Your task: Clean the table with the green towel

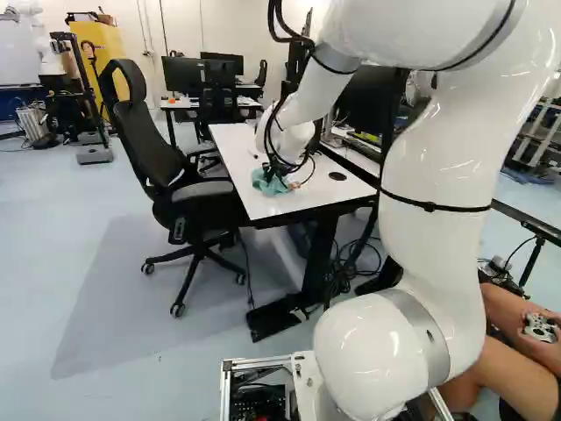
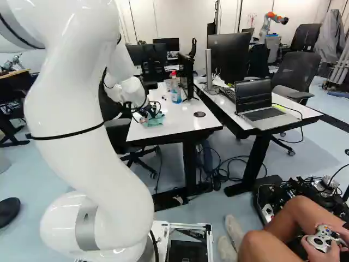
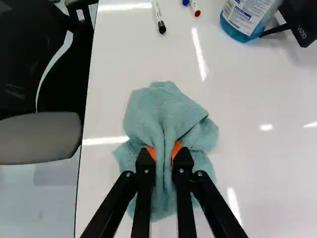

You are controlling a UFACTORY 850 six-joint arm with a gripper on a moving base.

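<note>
One black chair (image 1: 140,136) is standing at the upper left of the left base view, close to the white table (image 1: 230,145). Right of it, in the upper middle, the green towel (image 1: 263,182) is lying in a heap on the table. My gripper (image 3: 163,151) is holding it there: the two fingers are clamping on a thick fold, an orange pad pressing each side. At the right of that view, my big white arm (image 1: 438,167) is bending up and over.

In the right base view, the towel is sitting left of the upper middle, and the bottle of blue stuff (image 2: 176,94) is standing just to its right. In the wrist view, a pen with a black cap (image 3: 159,19) and a pen with a red cap (image 3: 195,8) are lying ahead of the gripper.

I am guessing the towel is light, soft and floppy, not a thing that breaks. The middle fold is looking like a good place to hold, because loose cloth is spreading round the fingers for wiping. I am thinking of pushing gently and sliding it flat, since the shiny top is looking slippery. I am watching out for the pens, which could roll, and the bottle, which could tip over.
</note>
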